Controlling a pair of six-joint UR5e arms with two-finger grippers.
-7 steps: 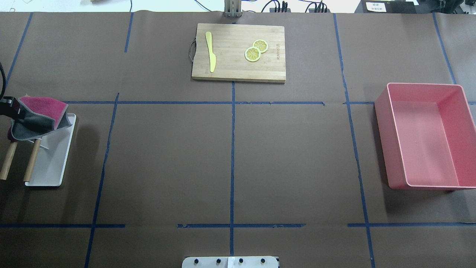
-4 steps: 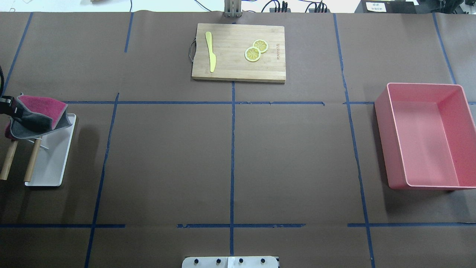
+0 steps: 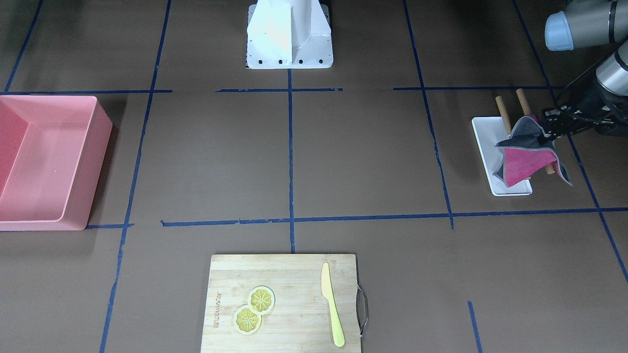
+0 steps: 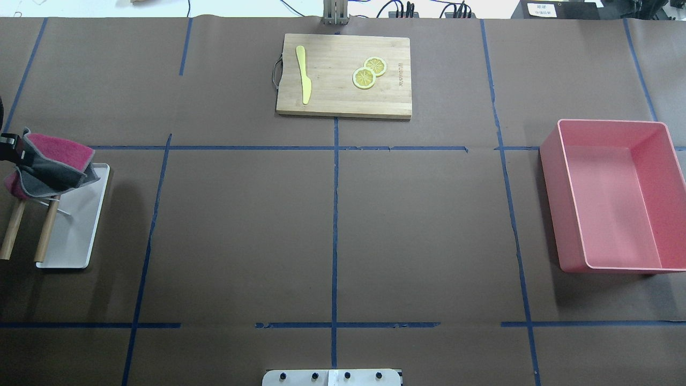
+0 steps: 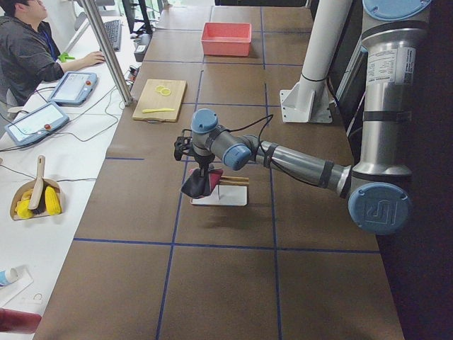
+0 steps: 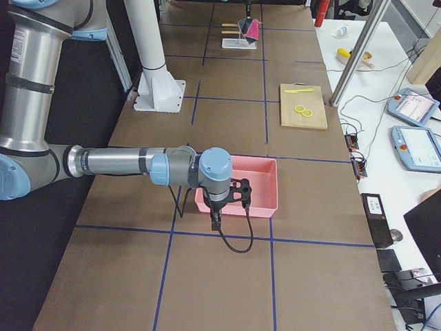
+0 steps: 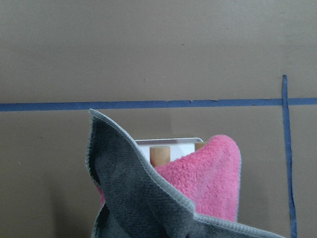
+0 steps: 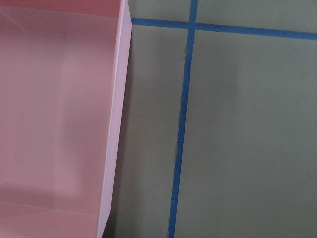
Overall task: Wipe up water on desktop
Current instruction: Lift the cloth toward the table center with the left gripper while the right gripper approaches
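Observation:
The desktop [image 4: 241,230] is brown with blue tape lines; no water shows on it. My left gripper [image 3: 548,133] is at the table's left end, shut on a pink-and-grey cloth [image 4: 56,163]. It holds the cloth just above a white rack tray [image 4: 75,236] with two wooden pegs [image 4: 45,236]. The cloth hangs folded in the left wrist view [image 7: 198,183], with a peg end behind it. My right gripper [image 6: 213,219] shows only in the exterior right view, beside the pink bin [image 6: 262,200]; I cannot tell if it is open or shut.
A pink bin [image 4: 552,177] stands at the right. A bamboo cutting board [image 4: 332,96] at the far middle carries a yellow knife [image 4: 304,75] and two lemon slices [image 4: 364,78]. The robot's base plate [image 4: 332,378] is at the near edge.
The left gripper and the cloth have risen slightly over the rack. Nothing else has moved.

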